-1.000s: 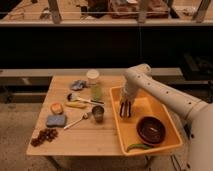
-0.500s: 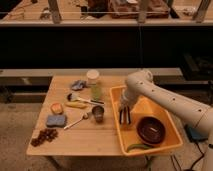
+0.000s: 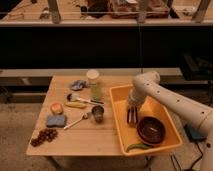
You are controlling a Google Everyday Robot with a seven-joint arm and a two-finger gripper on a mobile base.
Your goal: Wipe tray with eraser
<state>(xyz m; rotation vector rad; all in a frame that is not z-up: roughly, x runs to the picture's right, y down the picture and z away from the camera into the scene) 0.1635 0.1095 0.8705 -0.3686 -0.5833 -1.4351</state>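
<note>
Here the gripper [image 3: 131,116] reaches down inside the tray [image 3: 120,120], which sits at the right end of the wooden table [image 3: 100,140]; whether it pinches anything I cannot tell. Just right of it a dark bowl [image 3: 150,130] crowds the tray floor, with a green pepper [image 3: 136,147] along the near wall. Left, a cup [image 3: 98,113] stands near the tray's edge.

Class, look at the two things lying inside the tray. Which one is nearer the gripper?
The dark brown bowl. It sits just right of the gripper, which reaches down into the yellow tray, while the green vegetable lies farther away at the tray's front edge.
</note>
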